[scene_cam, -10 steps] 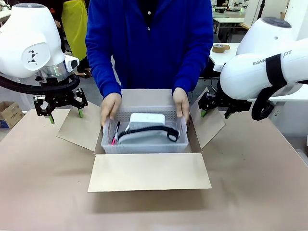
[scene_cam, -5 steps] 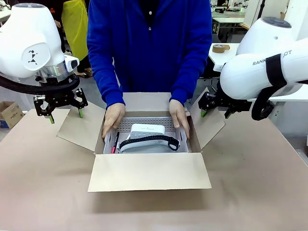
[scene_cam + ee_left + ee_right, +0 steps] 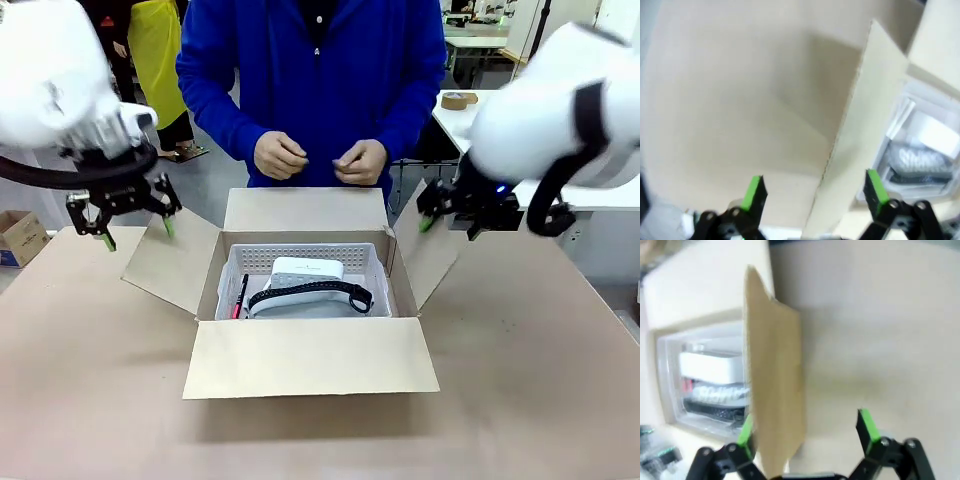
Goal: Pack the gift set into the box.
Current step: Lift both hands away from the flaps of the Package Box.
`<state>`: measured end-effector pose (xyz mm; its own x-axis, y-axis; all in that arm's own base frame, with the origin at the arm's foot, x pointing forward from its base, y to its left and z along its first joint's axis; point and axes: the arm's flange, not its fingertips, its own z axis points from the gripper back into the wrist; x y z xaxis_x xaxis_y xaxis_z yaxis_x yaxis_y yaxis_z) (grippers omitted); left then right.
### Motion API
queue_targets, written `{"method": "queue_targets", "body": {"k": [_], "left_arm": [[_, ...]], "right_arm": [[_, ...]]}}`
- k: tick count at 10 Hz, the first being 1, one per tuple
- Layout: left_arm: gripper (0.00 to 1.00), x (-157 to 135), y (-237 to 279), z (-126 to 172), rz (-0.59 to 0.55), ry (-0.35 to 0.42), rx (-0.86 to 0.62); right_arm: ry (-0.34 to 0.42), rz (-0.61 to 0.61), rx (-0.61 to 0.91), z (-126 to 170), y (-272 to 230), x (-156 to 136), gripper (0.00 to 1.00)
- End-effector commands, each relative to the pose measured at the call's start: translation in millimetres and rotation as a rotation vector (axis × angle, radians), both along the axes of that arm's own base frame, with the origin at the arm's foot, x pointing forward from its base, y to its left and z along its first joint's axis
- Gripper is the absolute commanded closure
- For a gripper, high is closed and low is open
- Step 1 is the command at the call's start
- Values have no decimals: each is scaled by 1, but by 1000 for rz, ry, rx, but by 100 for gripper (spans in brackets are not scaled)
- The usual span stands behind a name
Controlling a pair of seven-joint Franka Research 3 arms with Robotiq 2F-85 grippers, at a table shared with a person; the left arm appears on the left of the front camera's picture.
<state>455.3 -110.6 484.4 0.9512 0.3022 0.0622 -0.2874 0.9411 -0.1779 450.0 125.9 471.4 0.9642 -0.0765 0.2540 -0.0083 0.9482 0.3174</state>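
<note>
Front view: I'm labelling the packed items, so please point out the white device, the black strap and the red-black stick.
white device (image 3: 306, 268), front view, on its flat top.
black strap (image 3: 320, 288), front view, middle of the curved band.
red-black stick (image 3: 241, 294), front view, middle of its shaft.

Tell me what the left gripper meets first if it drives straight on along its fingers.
Probably the open side flap of the box: its edge runs up between the left gripper's spread fingers in the wrist view. The picture is blurred, so depth is unclear.
</note>
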Motion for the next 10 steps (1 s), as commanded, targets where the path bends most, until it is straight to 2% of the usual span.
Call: {"method": "queue_targets", "body": {"k": [1, 2, 3, 4, 5, 6, 7, 8, 10], "left_arm": [[0, -27, 105, 67, -332, 258, -603], [0, -32, 148, 63, -292, 262, -848], [0, -27, 186, 45, -225, 239, -1106], [0, -23, 222, 15, -110, 247, -1369], [0, -22, 252, -16, 60, 224, -1577], [0, -14, 279, -42, 282, 207, -1715], [0, -5, 281, -49, 411, 306, -1694], [0, -56, 272, -25, -128, 28, -1001], [0, -56, 272, -25, -128, 28, -1001]], "right_arm": [[266, 9, 471, 91, -115, -37, 0], [263, -60, 702, 100, -170, -54, 0], [254, -82, 879, 77, -220, -71, 0], [270, -125, 1001, 30, -259, -81, 0], [334, -174, 1098, -26, -289, -79, 0], [388, -261, 1155, -76, -301, -80, 0], [377, -335, 1105, -88, -298, -74, 0], [278, -133, 980, -23, -305, -127, 0], [278, -133, 980, -23, -305, -127, 0]]}}
